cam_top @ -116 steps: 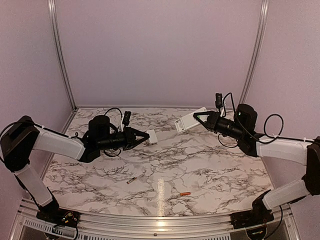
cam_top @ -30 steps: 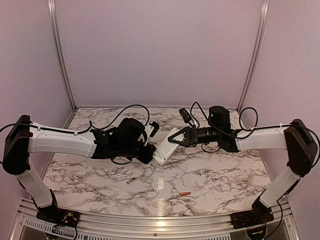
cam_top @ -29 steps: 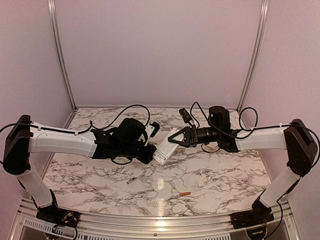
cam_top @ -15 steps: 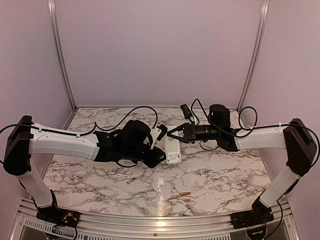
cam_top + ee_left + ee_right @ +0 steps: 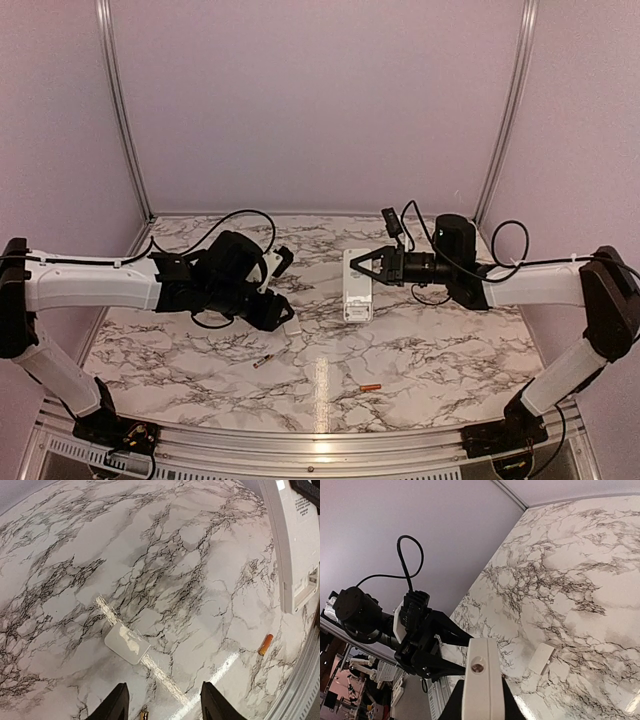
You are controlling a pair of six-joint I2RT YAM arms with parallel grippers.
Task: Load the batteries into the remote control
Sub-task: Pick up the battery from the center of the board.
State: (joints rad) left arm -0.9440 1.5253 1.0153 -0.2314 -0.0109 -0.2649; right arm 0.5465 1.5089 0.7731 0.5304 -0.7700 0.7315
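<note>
Clamping the remote control [image 5: 356,290] in your right jaws above the table [image 5: 450,340] exposes its open battery bay [image 5: 305,587]. Your left jaws gape wide and empty near the gold battery [image 5: 262,361], free to pick it up.

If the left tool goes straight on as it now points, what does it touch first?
Probably the flat white piece lying on the marble table, just ahead of the open left tool; depth is unclear, so perhaps bare table beside it.
</note>
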